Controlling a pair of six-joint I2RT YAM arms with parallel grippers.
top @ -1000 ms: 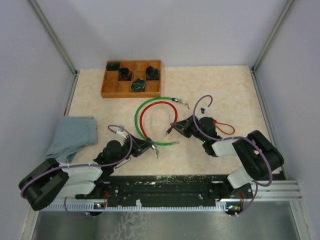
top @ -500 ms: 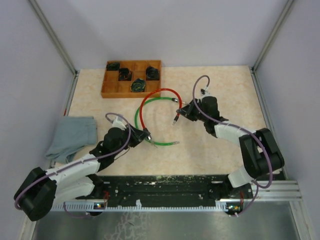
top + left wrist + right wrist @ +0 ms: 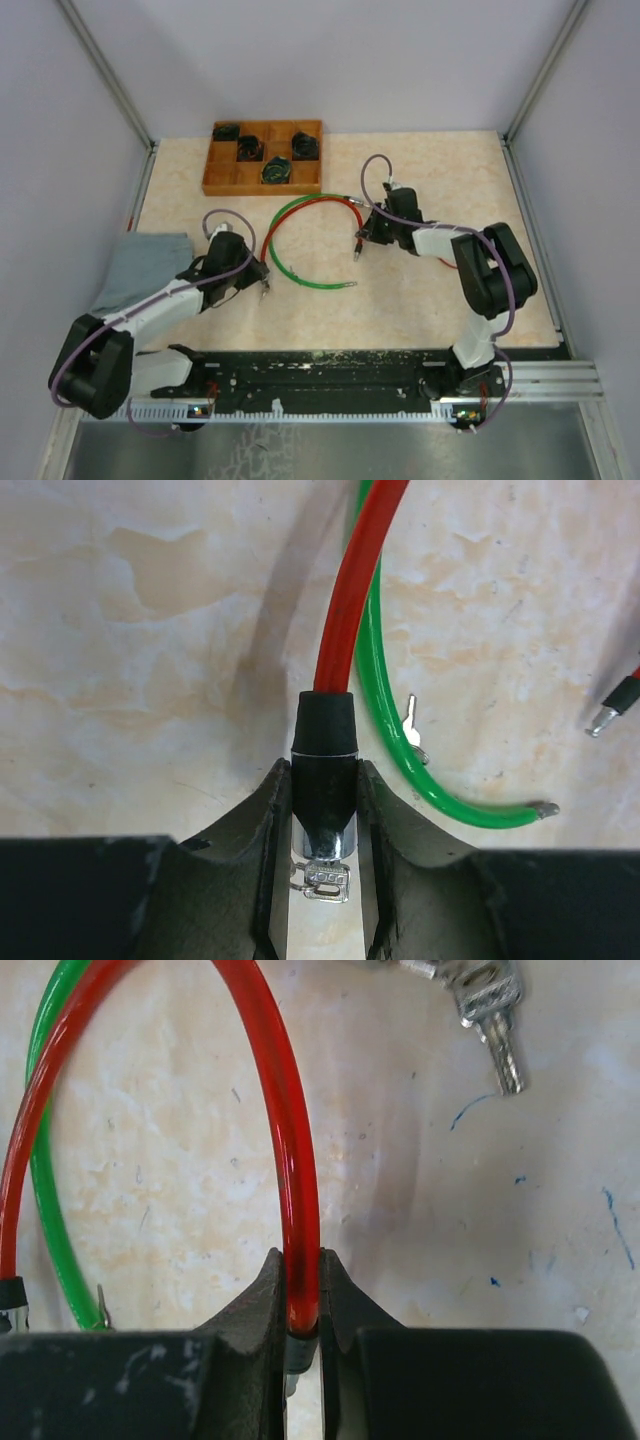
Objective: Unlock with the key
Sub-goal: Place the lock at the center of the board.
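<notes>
Light, springy red cable lock (image 3: 345,610), looped over the beige table (image 3: 450,170): left gripper (image 3: 323,780) clamped its stiff black end sleeve (image 3: 325,740), likely the surest hold; right gripper (image 3: 300,1285) pinched the other end; silver keys (image 3: 495,1020) lay nearby.

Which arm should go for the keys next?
Right. The keys lie just ahead of the right gripper, which need only release the red cable. The left gripper clamps the cable's black end, probably best kept steady.

1. left gripper (image 3: 262,281) pulled back leftward, toward the cloth (image 3: 140,270), red cable (image 3: 350,610) end with it.
2. right gripper (image 3: 366,232) went farther out from its base.
3. the red cable now arcs along the green cable (image 3: 385,710).
</notes>
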